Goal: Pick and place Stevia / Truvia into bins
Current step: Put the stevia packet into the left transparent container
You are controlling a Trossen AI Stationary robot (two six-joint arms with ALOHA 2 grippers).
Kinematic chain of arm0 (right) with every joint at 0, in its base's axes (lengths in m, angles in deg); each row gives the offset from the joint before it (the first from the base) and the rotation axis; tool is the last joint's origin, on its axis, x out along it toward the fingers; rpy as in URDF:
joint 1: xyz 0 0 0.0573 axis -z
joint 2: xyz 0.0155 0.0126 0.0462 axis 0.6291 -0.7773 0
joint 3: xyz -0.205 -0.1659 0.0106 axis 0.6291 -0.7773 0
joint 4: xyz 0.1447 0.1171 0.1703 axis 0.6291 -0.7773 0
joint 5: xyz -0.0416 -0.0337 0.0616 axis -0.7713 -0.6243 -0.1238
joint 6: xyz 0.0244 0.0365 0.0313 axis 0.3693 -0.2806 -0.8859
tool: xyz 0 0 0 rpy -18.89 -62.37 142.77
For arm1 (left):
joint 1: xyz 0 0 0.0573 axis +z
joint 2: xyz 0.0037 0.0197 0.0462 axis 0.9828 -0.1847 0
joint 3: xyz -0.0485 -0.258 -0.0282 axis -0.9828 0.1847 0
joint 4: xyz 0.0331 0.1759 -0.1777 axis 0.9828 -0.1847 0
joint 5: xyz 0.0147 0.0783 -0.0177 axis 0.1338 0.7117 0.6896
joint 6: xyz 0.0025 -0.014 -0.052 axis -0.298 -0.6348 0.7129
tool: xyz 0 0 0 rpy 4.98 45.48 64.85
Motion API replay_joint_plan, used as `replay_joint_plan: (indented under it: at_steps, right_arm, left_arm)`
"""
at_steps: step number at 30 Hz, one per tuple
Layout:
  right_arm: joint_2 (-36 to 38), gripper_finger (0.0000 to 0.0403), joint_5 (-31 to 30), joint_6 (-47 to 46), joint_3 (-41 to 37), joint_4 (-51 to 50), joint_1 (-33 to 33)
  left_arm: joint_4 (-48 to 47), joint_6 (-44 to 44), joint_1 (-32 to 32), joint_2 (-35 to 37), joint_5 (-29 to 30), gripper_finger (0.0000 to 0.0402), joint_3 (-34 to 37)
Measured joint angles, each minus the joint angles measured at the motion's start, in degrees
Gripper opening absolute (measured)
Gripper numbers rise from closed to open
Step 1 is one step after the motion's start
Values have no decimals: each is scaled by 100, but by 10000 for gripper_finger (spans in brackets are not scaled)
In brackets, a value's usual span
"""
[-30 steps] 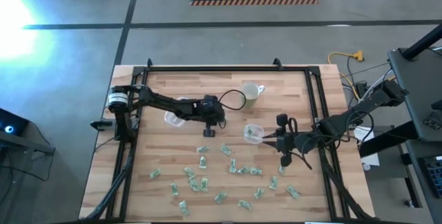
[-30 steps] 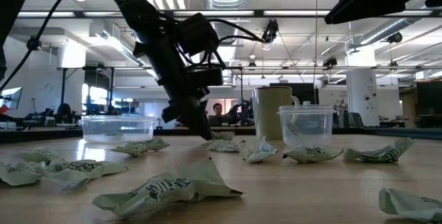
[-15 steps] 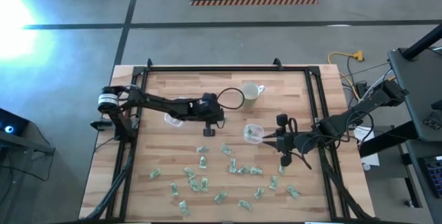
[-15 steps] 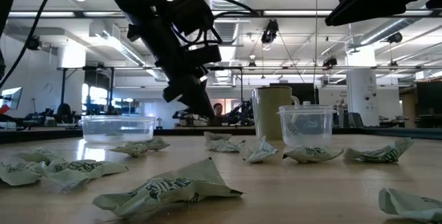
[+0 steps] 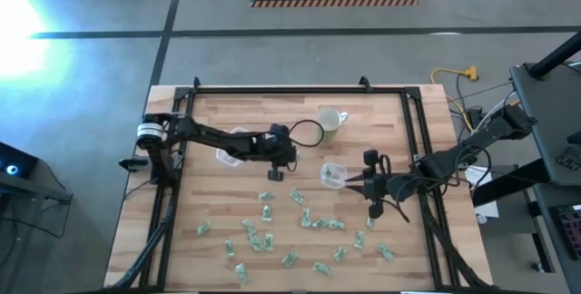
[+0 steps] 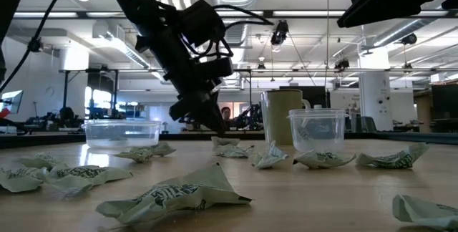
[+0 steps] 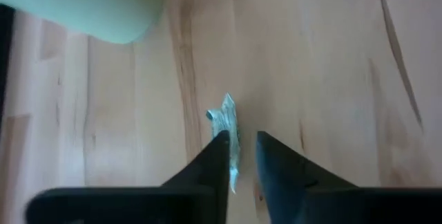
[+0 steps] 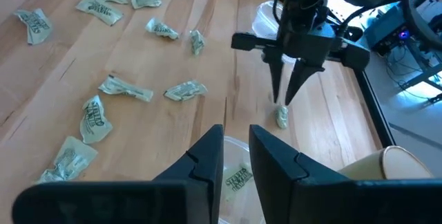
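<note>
My left gripper [image 7: 241, 156] fingers slightly spread astride a packet [image 7: 227, 128] on table [image 5: 381, 122], six o'clock of mug [image 5: 330, 120] | right gripper [image 8: 235, 148] parted, empty, above bin [image 5: 332, 175] | packet looks light, flimsy: pinch mid-body

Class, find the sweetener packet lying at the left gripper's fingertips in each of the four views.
High view: packet mid-table, at the left gripper.
Low view: on the table left of centre, below the dark gripper.
Left wrist view: centre, just beyond the open fingers.
Right wrist view: just right of centre.
Shared landmark: the left gripper.
</note>
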Motion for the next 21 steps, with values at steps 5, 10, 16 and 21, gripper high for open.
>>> replay_joint_plan:
  at_steps: [5,10,16,21]
  right_arm:
    - [0,60,0,-24,-11,14,0]
    - [0,60,1,-64,-14,6,0]
    - [0,56,0,-63,-20,8,0]
    - [0,58,0,-63,-20,9,0]
  left_arm:
    - [50,13,17,-93,320,123,-7]
    - [47,18,21,-136,376,147,-7]
    - [-24,159,94,-220,296,131,-4]
    - [-37,168,118,-262,258,98,-3]
